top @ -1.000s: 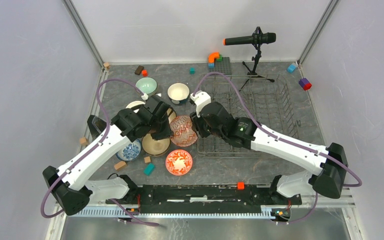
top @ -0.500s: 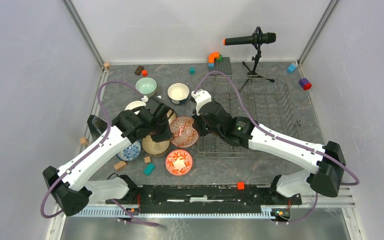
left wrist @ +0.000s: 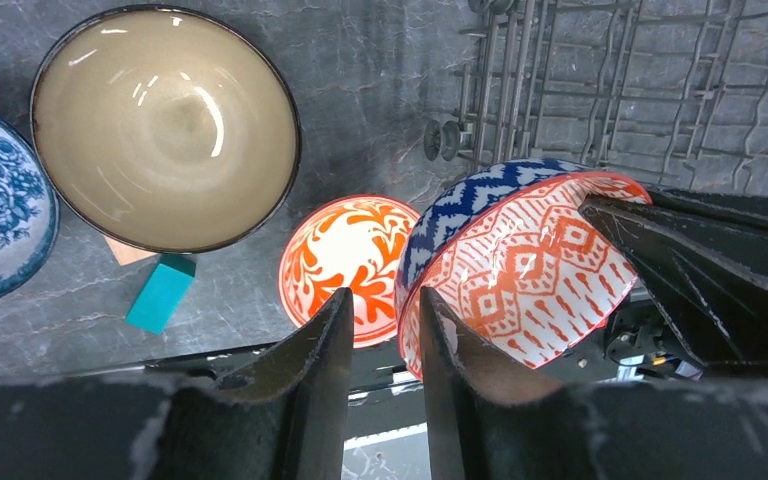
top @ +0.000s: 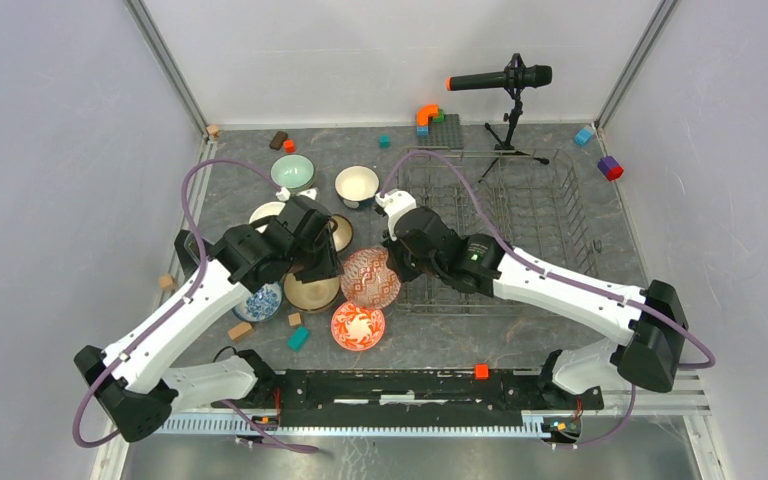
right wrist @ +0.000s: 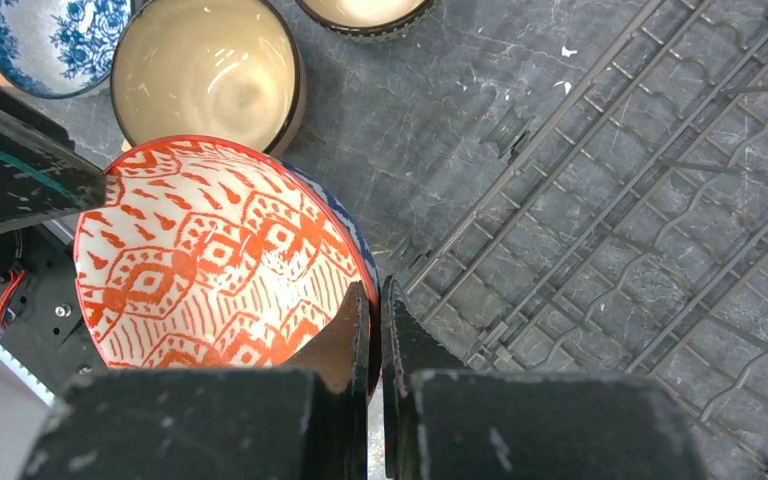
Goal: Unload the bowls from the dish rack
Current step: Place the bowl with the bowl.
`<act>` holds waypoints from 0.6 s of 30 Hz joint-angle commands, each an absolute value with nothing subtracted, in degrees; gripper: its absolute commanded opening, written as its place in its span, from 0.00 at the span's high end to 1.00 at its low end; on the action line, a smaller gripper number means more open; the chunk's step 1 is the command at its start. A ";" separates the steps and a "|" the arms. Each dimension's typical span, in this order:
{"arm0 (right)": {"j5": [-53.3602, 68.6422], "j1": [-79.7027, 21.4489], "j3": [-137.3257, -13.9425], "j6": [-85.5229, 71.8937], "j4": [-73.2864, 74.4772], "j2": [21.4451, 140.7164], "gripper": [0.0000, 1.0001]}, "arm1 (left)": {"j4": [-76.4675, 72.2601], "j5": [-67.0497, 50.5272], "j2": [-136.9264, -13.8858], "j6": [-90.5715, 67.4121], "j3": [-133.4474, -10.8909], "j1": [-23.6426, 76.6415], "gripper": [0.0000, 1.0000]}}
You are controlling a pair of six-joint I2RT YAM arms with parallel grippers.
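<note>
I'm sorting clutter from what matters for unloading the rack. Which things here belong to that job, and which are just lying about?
Job: dish rack, red-patterned bowl, orange bowl, tan bowl, green bowl.
Lying about: microphone, teal block, purple block, studded plate.

The left arm [top: 175, 320] and right arm [top: 570, 295] are clad in white with black joints and trailed by purple cables [top: 185, 200].

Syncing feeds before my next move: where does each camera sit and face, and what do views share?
Top external: high behind the robot, looking down on the table; left arm and right arm show.
Left wrist: on the left arm, looking down past the left gripper at the diamond-patterned bowl.
Right wrist: looking down past the right gripper, clamped on that bowl's rim; dish rack beside.
Both wrist views share that bowl and the cream bowl.
</note>
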State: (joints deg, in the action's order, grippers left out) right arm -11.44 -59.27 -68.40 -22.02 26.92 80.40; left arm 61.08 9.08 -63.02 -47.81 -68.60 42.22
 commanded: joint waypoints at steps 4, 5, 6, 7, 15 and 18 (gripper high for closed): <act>-8.54 -59.63 -72.11 -21.91 25.31 81.26 1.00 | 61.68 7.14 -61.25 -39.92 -67.82 42.07 0.62; -8.38 -59.62 -72.20 -21.89 25.33 81.26 1.00 | 61.70 6.22 -61.23 -39.29 -67.56 42.07 0.61; -8.14 -59.66 -72.20 -21.90 25.25 81.30 1.00 | 61.57 5.01 -61.11 -38.57 -67.30 42.08 0.61; -7.95 -59.67 -72.37 -21.88 25.39 81.39 1.00 | 61.56 4.41 -60.96 -38.25 -67.04 42.10 0.61; -7.44 -61.46 -74.35 -21.54 26.46 83.05 1.00 | 59.33 0.26 -59.27 -37.78 -63.26 42.09 0.56; -7.78 -61.70 -74.50 -21.59 26.41 83.35 1.00 | 59.37 0.26 -59.01 -37.83 -62.55 42.18 0.57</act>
